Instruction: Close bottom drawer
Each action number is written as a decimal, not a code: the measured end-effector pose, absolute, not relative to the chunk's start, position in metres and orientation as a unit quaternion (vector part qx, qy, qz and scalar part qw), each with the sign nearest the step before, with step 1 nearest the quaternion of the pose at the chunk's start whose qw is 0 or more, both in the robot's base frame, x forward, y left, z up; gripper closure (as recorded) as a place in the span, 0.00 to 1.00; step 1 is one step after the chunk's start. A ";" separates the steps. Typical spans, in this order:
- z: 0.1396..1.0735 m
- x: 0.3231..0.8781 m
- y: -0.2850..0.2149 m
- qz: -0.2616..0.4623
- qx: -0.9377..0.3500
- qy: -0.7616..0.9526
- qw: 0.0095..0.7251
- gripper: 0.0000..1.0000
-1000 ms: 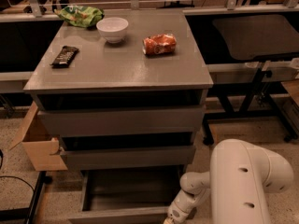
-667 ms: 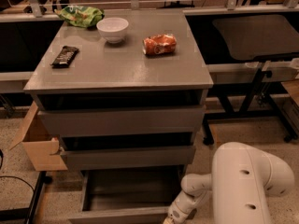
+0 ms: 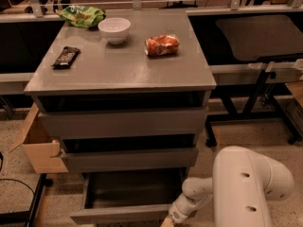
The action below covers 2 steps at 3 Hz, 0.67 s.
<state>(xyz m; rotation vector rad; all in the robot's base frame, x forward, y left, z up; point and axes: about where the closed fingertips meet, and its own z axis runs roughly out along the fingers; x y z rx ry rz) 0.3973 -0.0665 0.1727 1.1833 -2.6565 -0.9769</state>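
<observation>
Grey three-drawer cabinet with its tabletop point(image 3: 123, 70) seen from the front and above. The bottom drawer point(image 3: 120, 214) stands pulled out well beyond the tabletop's near edge, its shallow grey tray open to view and its thin front panel low in the view. The middle drawer point(image 3: 128, 159) and the top drawer point(image 3: 123, 122) each sit slightly out.

The gripper point(image 3: 166, 221) hangs at the end of the white arm point(image 3: 246, 188), below the tabletop's near right corner, just beside the right end of the bottom drawer's front panel. It is cut off by the lower border: it is shut, but whether it touches the panel cannot be told.

On the tabletop: a green bag point(image 3: 83, 15) at the far left corner, a white bowl point(image 3: 114, 30) near the far edge, an orange can point(image 3: 162, 45) right of the bowl, and a dark bar point(image 3: 66, 56) by the left edge.
</observation>
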 end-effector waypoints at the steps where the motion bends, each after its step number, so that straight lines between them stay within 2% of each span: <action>1: 0.165 0.416 -0.064 -0.306 0.396 -0.866 0.000 1.00; 2: 0.161 0.434 -0.061 -0.298 0.402 -0.865 -0.030 1.00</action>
